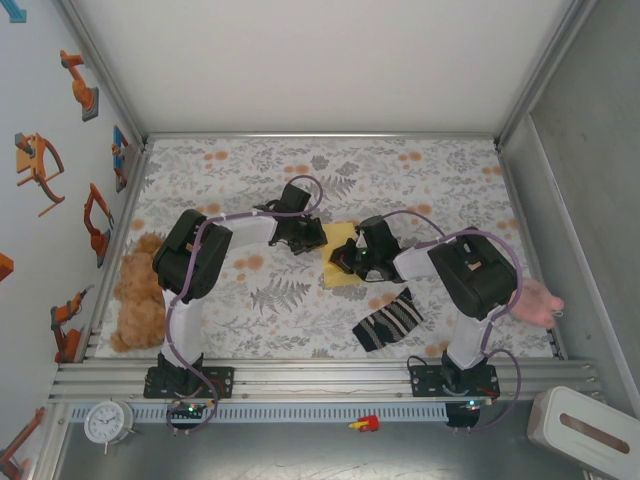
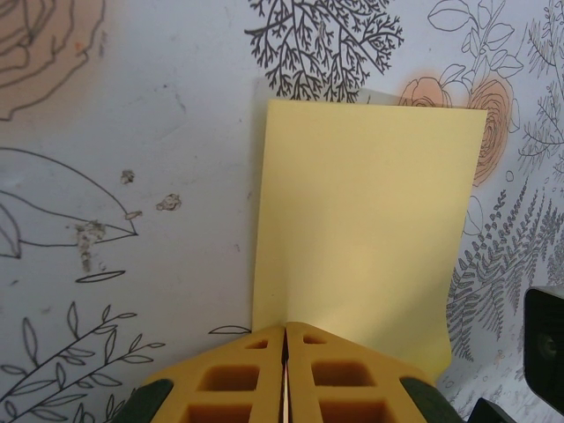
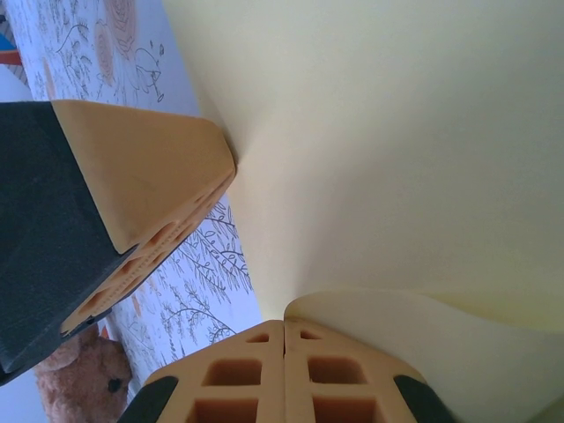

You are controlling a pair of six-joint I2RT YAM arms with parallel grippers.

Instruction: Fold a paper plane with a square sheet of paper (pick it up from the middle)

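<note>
The sheet of paper point(image 2: 370, 211) is smooth and matt. The left pincer point(image 2: 285, 344) looks like matt tan plastic with hollow cells. The surface point(image 1: 400, 170) has a matt printed covering. At eight o'clock lies a fuzzy plush bear point(image 1: 138, 300), at five o'clock a knitted sock point(image 1: 388, 320).

Two arms are counted, the left arm point(image 1: 195, 255) and the right arm point(image 1: 470, 275). Two grippers are counted, the left gripper point(image 2: 285, 339) and the right gripper point(image 3: 284, 330). One square sheet of paper point(image 1: 345, 274) is counted. Also counted are one striped sock point(image 1: 388, 320), one teddy bear point(image 1: 138, 295) at the left, one alarm clock point(image 1: 107, 422) near left, one white box point(image 1: 583, 432) near right, and one small red-and-yellow object point(image 1: 364, 423).
</note>
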